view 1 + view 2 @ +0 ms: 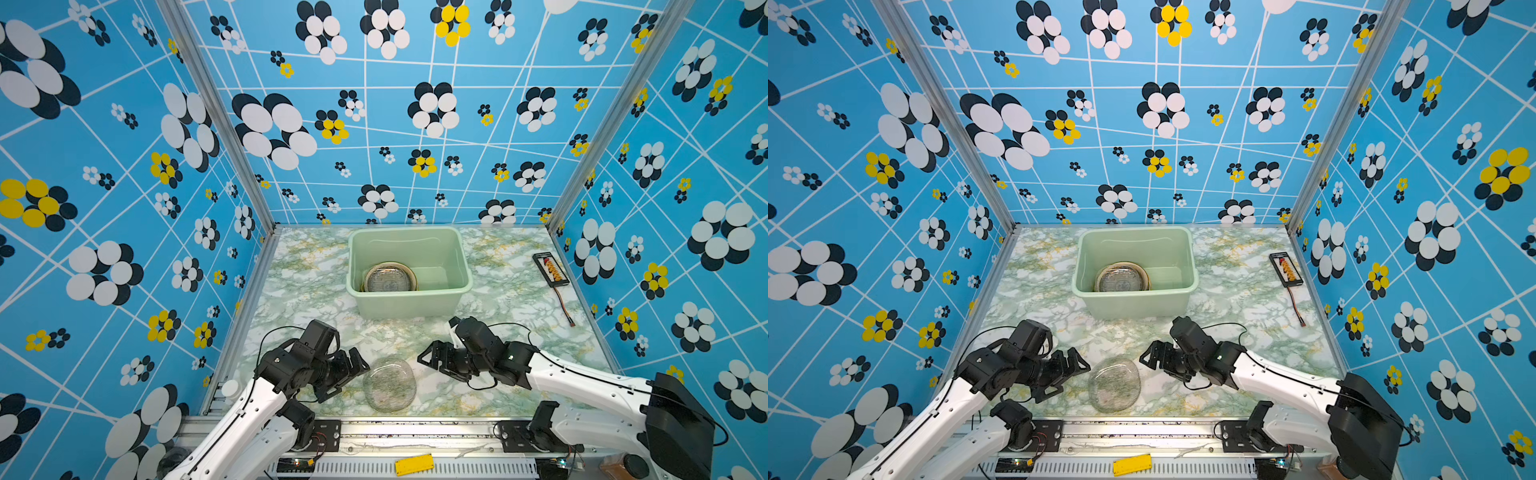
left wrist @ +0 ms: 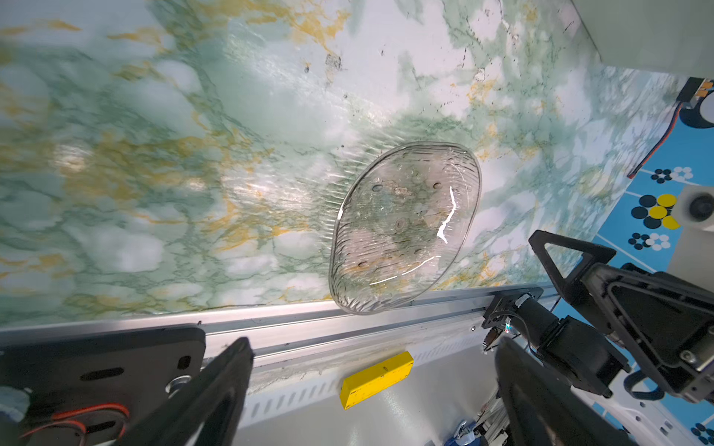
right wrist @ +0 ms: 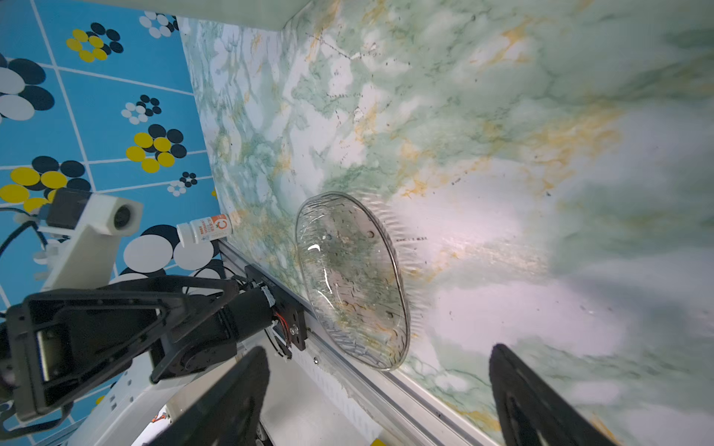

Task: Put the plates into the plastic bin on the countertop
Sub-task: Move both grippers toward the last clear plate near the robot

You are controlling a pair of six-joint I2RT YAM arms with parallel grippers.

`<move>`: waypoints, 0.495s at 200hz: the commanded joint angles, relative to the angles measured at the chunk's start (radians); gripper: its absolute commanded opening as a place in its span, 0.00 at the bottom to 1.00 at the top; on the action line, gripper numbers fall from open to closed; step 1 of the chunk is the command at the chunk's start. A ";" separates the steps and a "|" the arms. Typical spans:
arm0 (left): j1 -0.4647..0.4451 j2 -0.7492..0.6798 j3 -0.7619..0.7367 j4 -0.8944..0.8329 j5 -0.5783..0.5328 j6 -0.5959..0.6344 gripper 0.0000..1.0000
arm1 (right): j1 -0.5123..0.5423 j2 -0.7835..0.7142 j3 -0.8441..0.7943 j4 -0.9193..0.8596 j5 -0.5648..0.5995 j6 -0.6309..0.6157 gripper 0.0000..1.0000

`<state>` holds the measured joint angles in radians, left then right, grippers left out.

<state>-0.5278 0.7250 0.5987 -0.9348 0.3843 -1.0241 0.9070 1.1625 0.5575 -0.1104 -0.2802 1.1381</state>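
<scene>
**Clear glass plate (image 1: 390,384) flat on the marbled counter (image 1: 498,299)**

You will find it at the lower centre of both top views, near the counter's front edge. Your left fingers (image 1: 359,363) and right fingers (image 1: 430,355) flank it without touching, both spread wide and holding nothing. Above, mid-frame, the mint-green bin (image 1: 409,305) holds stacked plates (image 1: 390,279).

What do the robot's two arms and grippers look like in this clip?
The left arm and right arm have white shells, black joint housings and thin black cables looping outside. The left gripper and right gripper are black, each with two flat triangular open-framed fingers. A white camera block sits by the right wrist.
</scene>
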 commanded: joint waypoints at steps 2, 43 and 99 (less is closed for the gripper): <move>-0.072 0.020 -0.035 0.052 -0.068 -0.052 0.99 | 0.009 0.013 -0.014 0.074 -0.015 0.046 0.91; -0.152 -0.015 -0.094 0.109 -0.116 -0.121 0.99 | 0.024 0.060 -0.028 0.091 -0.026 0.048 0.91; -0.160 -0.071 -0.186 0.210 -0.094 -0.143 0.99 | 0.028 0.140 -0.002 0.096 -0.042 0.034 0.91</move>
<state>-0.6823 0.6662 0.4461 -0.7856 0.2909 -1.1458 0.9268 1.2697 0.5465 -0.0315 -0.3058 1.1687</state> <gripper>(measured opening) 0.992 0.914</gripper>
